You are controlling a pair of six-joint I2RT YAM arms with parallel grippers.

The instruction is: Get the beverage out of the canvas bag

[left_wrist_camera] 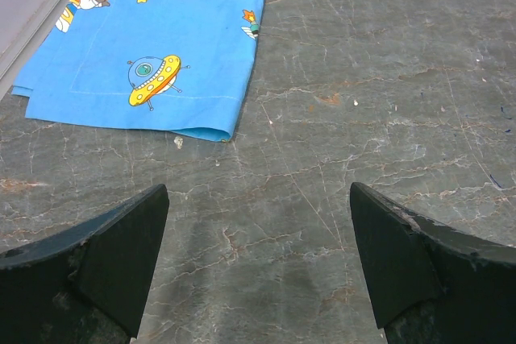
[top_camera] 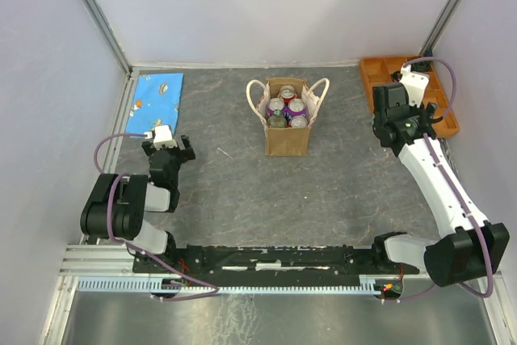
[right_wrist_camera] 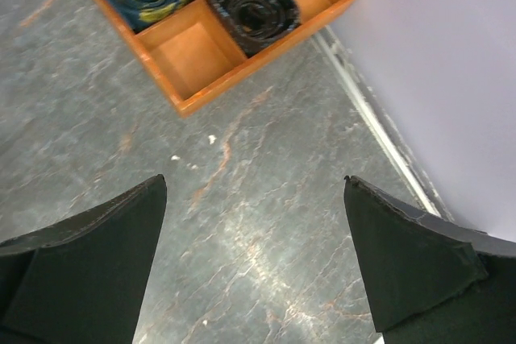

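The tan canvas bag (top_camera: pixel 287 138) with two cream loop handles stands upright at the table's far middle. Several beverage cans (top_camera: pixel 287 109) stand inside its open mouth, among them purple ones and a red-topped one. My left gripper (top_camera: pixel 168 148) is open and empty, low over the table far left of the bag. In the left wrist view (left_wrist_camera: pixel 258 207) only bare table lies between its jaws. My right gripper (top_camera: pixel 393 103) is open and empty, raised to the right of the bag near the orange tray. In the right wrist view (right_wrist_camera: pixel 254 191) its jaws are wide apart over bare table.
A blue cartoon-print cloth (top_camera: pixel 157 93) lies flat at the far left, also in the left wrist view (left_wrist_camera: pixel 161 46). An orange compartment tray (top_camera: pixel 378 70) sits at the far right corner; the right wrist view (right_wrist_camera: pixel 189 54) shows rolled dark items in it. White walls enclose the table.
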